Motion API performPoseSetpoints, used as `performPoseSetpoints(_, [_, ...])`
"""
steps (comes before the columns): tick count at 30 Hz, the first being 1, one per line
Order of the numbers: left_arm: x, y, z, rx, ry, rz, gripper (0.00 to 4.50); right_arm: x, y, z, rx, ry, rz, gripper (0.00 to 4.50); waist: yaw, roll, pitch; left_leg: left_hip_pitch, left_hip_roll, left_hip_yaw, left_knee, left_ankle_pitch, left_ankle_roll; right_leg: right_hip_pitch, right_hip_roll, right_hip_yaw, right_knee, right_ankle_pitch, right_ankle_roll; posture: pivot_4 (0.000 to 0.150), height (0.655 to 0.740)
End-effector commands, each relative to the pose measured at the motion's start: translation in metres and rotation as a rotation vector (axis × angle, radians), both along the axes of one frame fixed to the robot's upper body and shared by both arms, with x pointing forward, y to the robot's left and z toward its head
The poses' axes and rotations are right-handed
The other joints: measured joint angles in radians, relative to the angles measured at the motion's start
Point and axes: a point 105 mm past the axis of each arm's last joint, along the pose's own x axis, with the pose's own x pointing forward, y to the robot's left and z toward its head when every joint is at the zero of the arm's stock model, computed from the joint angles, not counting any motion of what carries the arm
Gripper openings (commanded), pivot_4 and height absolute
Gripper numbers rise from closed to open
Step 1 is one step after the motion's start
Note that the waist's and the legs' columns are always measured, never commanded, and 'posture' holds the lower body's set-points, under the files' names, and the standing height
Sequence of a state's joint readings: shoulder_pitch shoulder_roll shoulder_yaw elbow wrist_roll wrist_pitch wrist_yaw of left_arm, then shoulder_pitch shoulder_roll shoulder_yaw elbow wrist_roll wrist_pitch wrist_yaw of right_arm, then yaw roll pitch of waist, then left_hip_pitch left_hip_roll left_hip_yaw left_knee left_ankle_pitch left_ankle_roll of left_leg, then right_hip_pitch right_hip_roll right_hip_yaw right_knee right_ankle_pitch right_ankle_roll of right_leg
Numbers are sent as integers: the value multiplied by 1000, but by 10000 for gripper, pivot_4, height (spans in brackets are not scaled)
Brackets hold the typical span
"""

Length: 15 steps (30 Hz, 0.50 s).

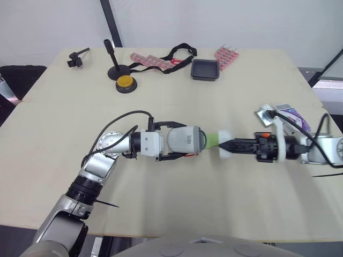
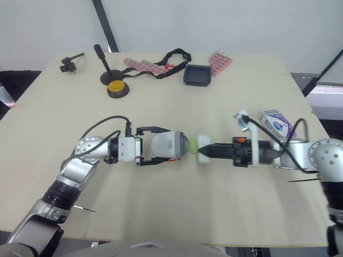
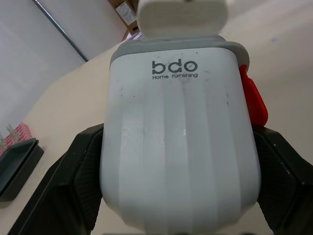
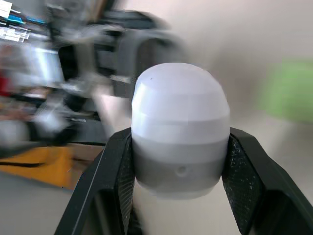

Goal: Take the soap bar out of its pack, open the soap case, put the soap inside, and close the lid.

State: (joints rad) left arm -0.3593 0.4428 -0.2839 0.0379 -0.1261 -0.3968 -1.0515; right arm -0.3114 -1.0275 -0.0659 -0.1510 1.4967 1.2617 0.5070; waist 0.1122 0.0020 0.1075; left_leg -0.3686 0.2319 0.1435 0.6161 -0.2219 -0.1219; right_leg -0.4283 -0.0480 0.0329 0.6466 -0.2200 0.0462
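My left gripper point(image 1: 177, 141) is shut on the white and grey soap case point(image 1: 187, 140), held on its side above the middle of the table. In the left wrist view the case point(image 3: 181, 142) sits between both black fingers point(image 3: 73, 186), with a red latch point(image 3: 253, 100) on one side. A green soap bar point(image 1: 213, 140) shows at the case's open end. My right gripper point(image 1: 228, 145) is shut on the white lid point(image 1: 225, 134), held right at that end. The lid point(image 4: 181, 127) looks rounded in the right wrist view. The purple soap pack point(image 1: 292, 115) lies at the right.
A black tray point(image 1: 205, 69), pink packs point(image 1: 226, 58), a black strap point(image 1: 179, 53), a yellow button point(image 1: 125, 83) and a black stand point(image 1: 112, 59) line the far side. A small black clamp point(image 1: 77, 58) lies at the far left.
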Motion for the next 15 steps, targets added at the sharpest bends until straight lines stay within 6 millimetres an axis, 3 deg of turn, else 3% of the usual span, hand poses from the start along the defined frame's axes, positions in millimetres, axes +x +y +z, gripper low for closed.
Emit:
performPoseSetpoints(1, [2,2,8,-26,-15,12,34832,17,-31,2,-211,-95,-57,20782,-4,0,0,0,0,0,0,0,0,0,0,0,0,0,0,1500,7291])
performPoseSetpoints(3, [2,2,8,-26,-13,12,34832,20,-41,-1,-321,-126,-40,20782,-8,0,0,0,0,0,0,0,0,0,0,0,1,0,0,1500,7291])
performPoseSetpoints(6, [2,1,8,-25,-10,13,34832,22,-69,-16,-676,-203,60,20782,-8,0,0,1,1,0,0,0,0,0,1,0,1,0,0,1500,7291])
performPoseSetpoints(8, [2,1,7,-25,-8,15,34832,23,-81,-21,-816,-246,140,20782,-6,-1,1,0,1,0,0,0,0,0,1,0,1,0,0,1500,7291])
performPoseSetpoints(15, [2,1,7,-27,-6,22,34832,39,-76,-37,-994,-332,354,20782,-21,-1,1,1,1,0,2,0,1,0,0,0,4,0,-1,1500,7291])
